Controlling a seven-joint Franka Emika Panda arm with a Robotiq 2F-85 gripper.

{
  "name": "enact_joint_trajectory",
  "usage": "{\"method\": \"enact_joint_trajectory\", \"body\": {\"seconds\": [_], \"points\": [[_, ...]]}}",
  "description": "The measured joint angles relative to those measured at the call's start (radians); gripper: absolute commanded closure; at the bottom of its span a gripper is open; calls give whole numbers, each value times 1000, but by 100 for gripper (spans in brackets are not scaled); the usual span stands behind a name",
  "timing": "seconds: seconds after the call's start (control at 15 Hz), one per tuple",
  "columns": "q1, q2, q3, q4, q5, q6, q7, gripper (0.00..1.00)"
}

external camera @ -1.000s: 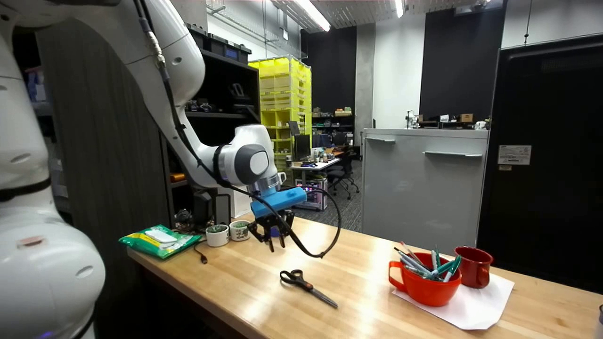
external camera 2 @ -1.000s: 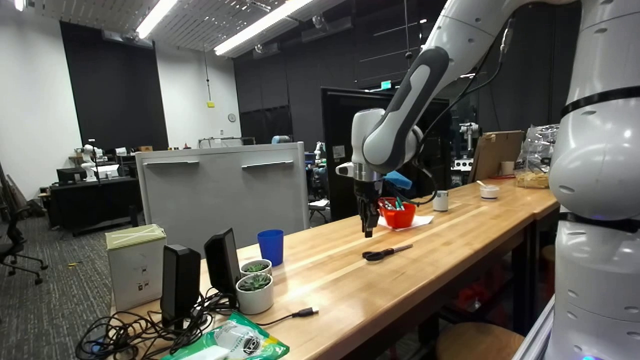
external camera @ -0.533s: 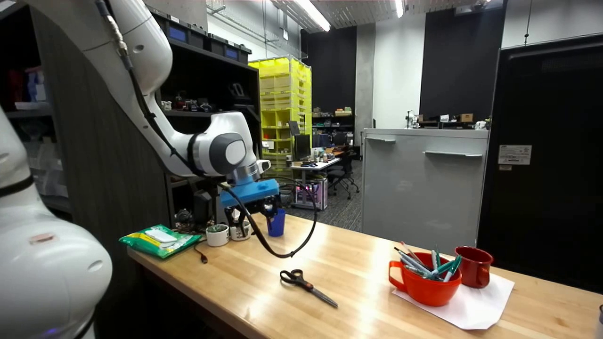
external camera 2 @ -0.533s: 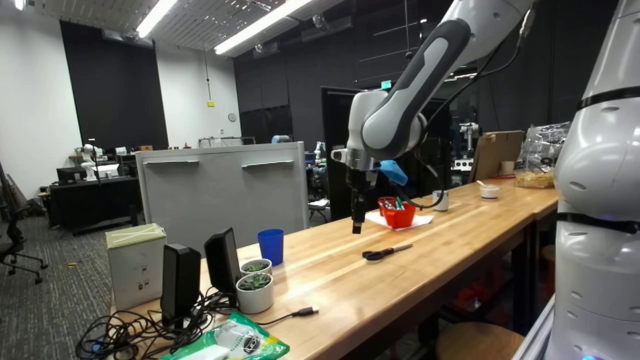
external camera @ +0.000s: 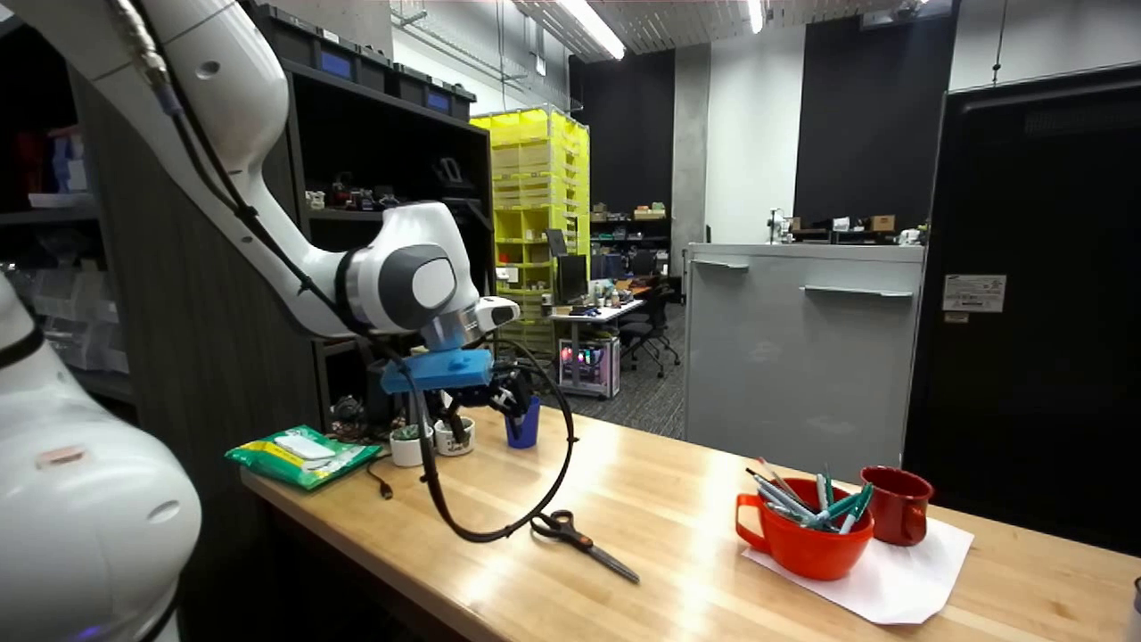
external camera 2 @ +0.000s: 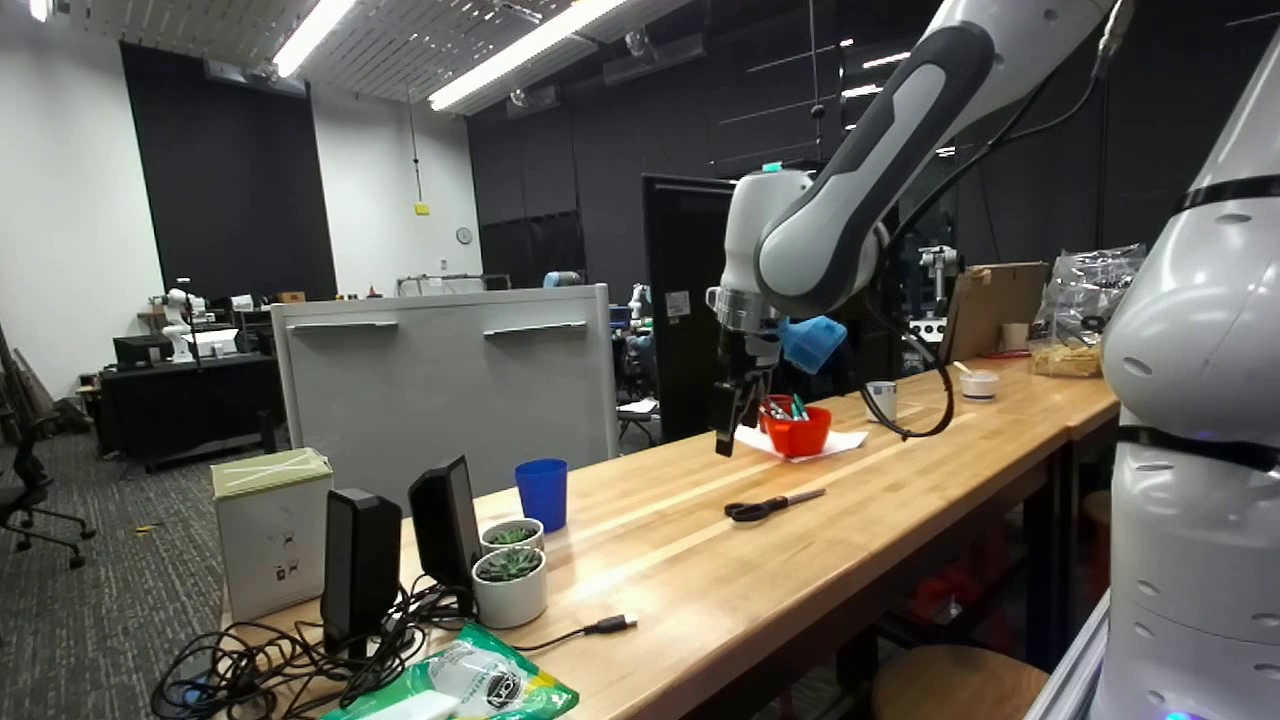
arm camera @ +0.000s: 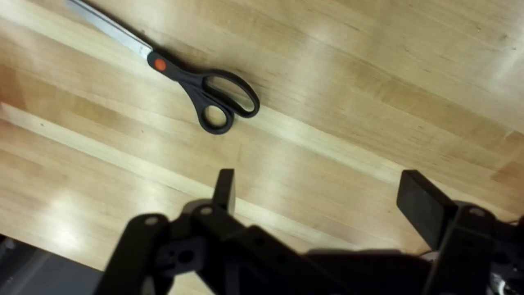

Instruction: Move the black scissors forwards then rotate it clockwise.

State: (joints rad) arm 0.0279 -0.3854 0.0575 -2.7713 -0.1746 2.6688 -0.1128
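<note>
The black scissors (external camera: 581, 541) lie flat on the wooden table in both exterior views, their orange-dotted pivot between dark loop handles and grey blades. In the wrist view the scissors (arm camera: 186, 80) are at the upper left, handles towards the picture's middle and the blade tip near the top edge. My gripper (arm camera: 318, 176) spreads its two fingers wide at the bottom of that view, with bare tabletop between them. Both exterior views have the gripper (external camera 2: 736, 440) raised above the table, apart from the scissors and off their handle end.
A red bowl (external camera: 807, 548) of pens and a dark red mug (external camera: 896, 506) stand on white paper (external camera: 931, 566). Near the arm are a blue cup (external camera 2: 541, 495), two potted plants (external camera 2: 510, 598) and a green packet (external camera: 303, 456). The arm's black cable (external camera: 486, 537) loops low.
My gripper has spread from nearly closed to wide, and the arm has drawn back and up from the scissors. Its hanging cable has swung across the handle loop's outline. The scissors have not moved.
</note>
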Motion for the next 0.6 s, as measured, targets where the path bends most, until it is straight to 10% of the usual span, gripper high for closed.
{"method": "enact_joint_trajectory", "body": {"seconds": [0.6], "points": [[-122,-67,39,-20,-70,-2,223,0]]}}
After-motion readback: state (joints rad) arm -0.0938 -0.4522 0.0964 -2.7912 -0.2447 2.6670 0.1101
